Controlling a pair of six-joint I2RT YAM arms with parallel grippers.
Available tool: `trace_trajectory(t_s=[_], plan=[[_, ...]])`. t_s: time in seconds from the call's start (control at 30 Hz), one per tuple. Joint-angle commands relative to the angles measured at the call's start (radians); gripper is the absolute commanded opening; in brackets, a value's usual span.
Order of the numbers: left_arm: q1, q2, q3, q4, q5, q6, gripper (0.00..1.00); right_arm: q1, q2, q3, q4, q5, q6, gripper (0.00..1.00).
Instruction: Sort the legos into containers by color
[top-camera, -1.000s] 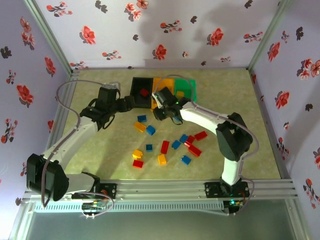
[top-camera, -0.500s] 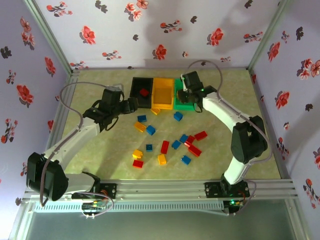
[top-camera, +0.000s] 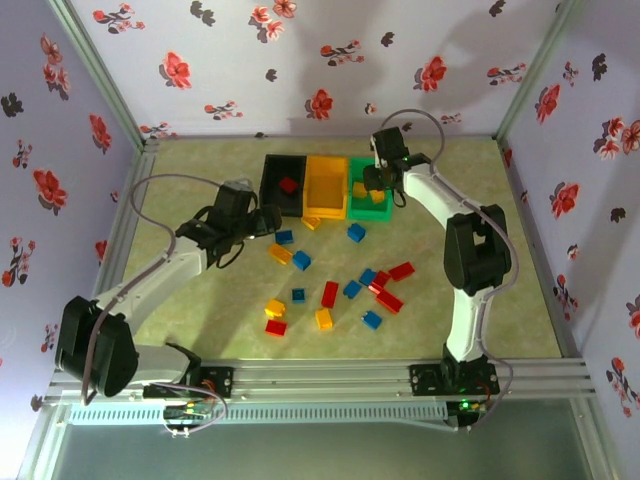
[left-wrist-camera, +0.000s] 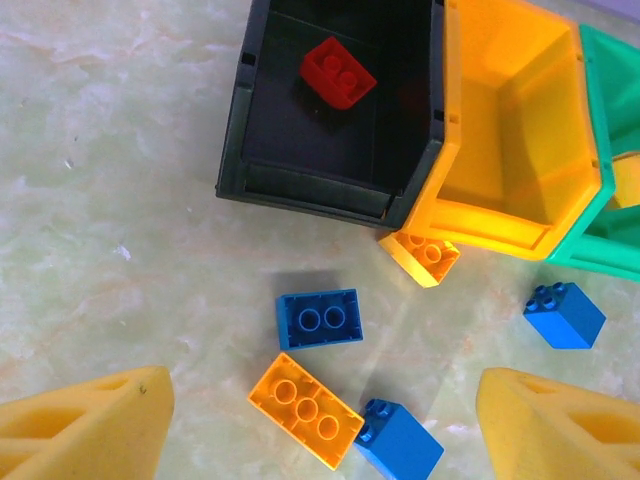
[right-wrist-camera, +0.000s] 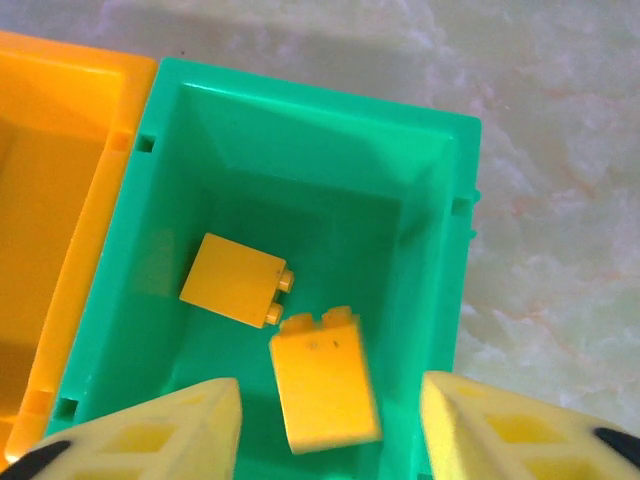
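Observation:
My right gripper (right-wrist-camera: 330, 432) hangs open over the green container (right-wrist-camera: 445, 250). A yellow lego (right-wrist-camera: 325, 385), blurred, lies loose between its fingers (right-wrist-camera: 150, 435) inside the bin, beside another yellow lego (right-wrist-camera: 235, 280). From above, the right gripper (top-camera: 377, 183) is over the green container (top-camera: 360, 212). My left gripper (left-wrist-camera: 320, 440) is open and empty above a blue lego (left-wrist-camera: 320, 318), an orange lego (left-wrist-camera: 303, 410) and a second blue lego (left-wrist-camera: 400, 440). The black container (left-wrist-camera: 310, 190) holds a red lego (left-wrist-camera: 338, 72). The orange container (left-wrist-camera: 500, 235) looks empty.
A yellow lego (left-wrist-camera: 420, 255) rests against the orange container's front. A blue one (left-wrist-camera: 563, 313) lies before the green bin. Several red, blue and yellow legos (top-camera: 330, 292) are scattered mid-table. Flowered walls (top-camera: 90, 130) close in three sides.
The right arm swung from the table's middle to the green container and opened, letting go of a yellow lego. The left gripper shifted slightly right toward the loose bricks.

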Motion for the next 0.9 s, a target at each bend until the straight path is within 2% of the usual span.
trace_trajectory(t_s=[0.0, 0.17, 0.4, 0.87], plan=[[-0.018, 0.022, -0.015, -0.052, -0.039, -0.064, 0.80, -0.004, -0.020, 0.030, -0.037, 0.006, -0.007, 0.57], [-0.045, 0.046, -0.038, -0.062, -0.061, -0.151, 0.80, -0.002, -0.087, -0.025, -0.035, 0.005, -0.002, 0.58], [-0.077, 0.160, -0.022, -0.071, -0.067, -0.240, 0.81, 0.018, -0.226, -0.167, -0.002, -0.022, 0.021, 0.59], [-0.094, 0.346, 0.089, -0.110, -0.027, -0.241, 0.81, 0.058, -0.351, -0.317, 0.007, -0.027, 0.047, 0.60]])
